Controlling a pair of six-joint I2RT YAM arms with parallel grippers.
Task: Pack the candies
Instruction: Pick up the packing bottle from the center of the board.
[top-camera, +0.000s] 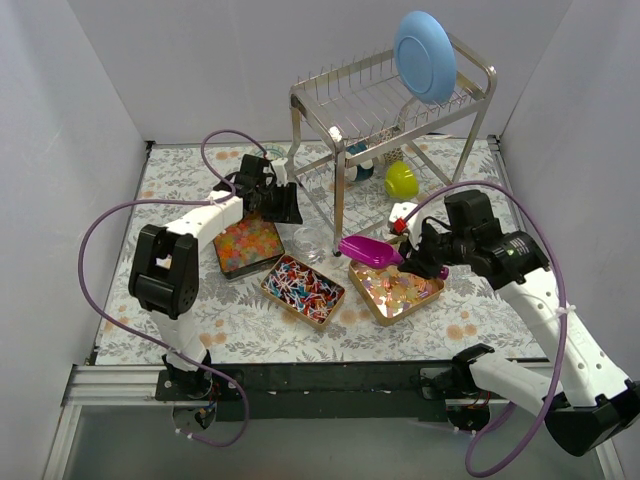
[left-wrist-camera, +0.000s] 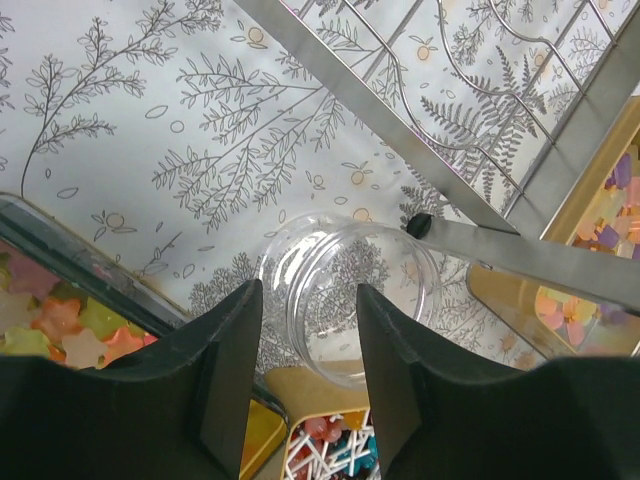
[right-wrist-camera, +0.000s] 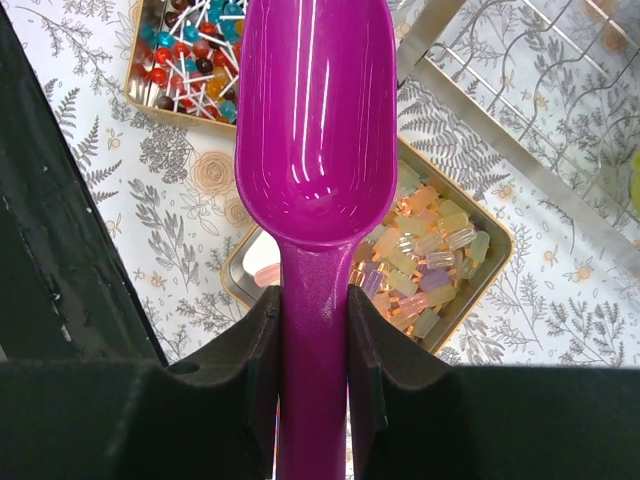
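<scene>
One dark and two gold trays hold the candies: orange, yellow and pink gummy pieces (top-camera: 245, 243), red and blue lollipops and translucent yellow-pink wrapped candies (top-camera: 397, 288). My right gripper (top-camera: 418, 255) is shut on the handle of a purple scoop (top-camera: 368, 250). In the right wrist view the scoop (right-wrist-camera: 315, 120) is empty and hangs over the translucent candies (right-wrist-camera: 440, 250). My left gripper (top-camera: 280, 205) stands open above a clear jar (top-camera: 312, 240). In the left wrist view the jar (left-wrist-camera: 350, 295) lies just beyond the left gripper (left-wrist-camera: 308, 300), with nothing held between its fingers.
A metal dish rack (top-camera: 385, 100) carrying a blue plate (top-camera: 425, 55) stands at the back, with one leg (left-wrist-camera: 520, 250) right beside the jar. A green object (top-camera: 401, 180) sits under the rack. The gummy tray's edge (left-wrist-camera: 100, 270) lies left of my left fingers.
</scene>
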